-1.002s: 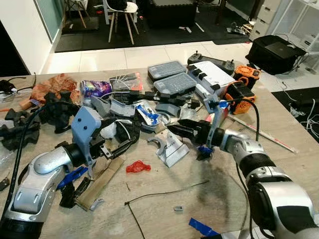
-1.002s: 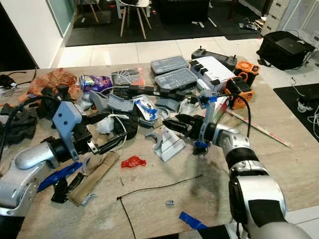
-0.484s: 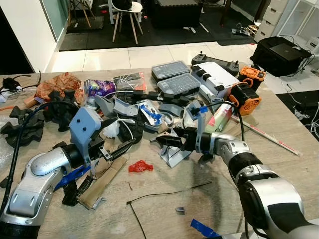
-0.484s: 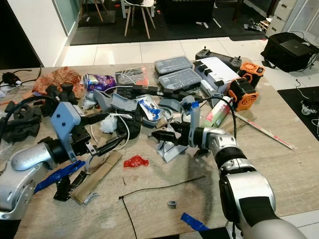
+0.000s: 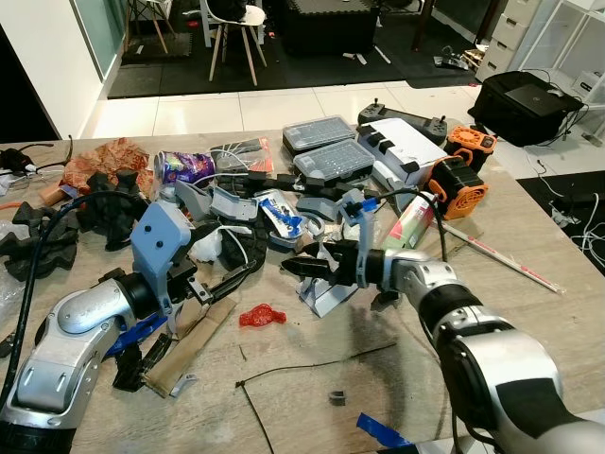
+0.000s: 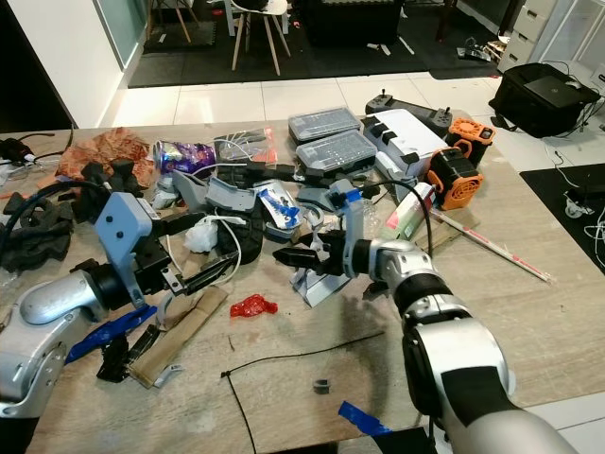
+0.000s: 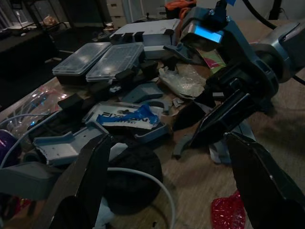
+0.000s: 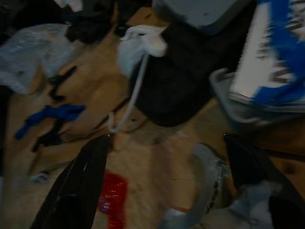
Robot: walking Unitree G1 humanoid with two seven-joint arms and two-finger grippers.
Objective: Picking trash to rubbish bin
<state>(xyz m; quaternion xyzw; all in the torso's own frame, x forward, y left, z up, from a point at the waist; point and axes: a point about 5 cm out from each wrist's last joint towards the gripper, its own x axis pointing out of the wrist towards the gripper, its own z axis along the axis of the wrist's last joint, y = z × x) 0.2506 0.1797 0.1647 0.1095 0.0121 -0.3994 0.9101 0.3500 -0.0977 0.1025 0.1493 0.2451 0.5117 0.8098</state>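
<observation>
Red crumpled wrapper [image 5: 262, 316], our likely trash, lies on the wooden table [image 5: 529, 312] at seven o'clock from our right gripper [image 5: 304, 269], whose spread, empty fingers reach toward it while our left gripper [image 5: 222, 282] gapes idle.

The right tool [image 5: 301, 268] has swung leftward across the table [image 5: 529, 312], over the grey scrap [image 5: 326, 288].

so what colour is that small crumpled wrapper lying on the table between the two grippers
Red: the small crumpled wrapper shows best in the left eye view.
</observation>
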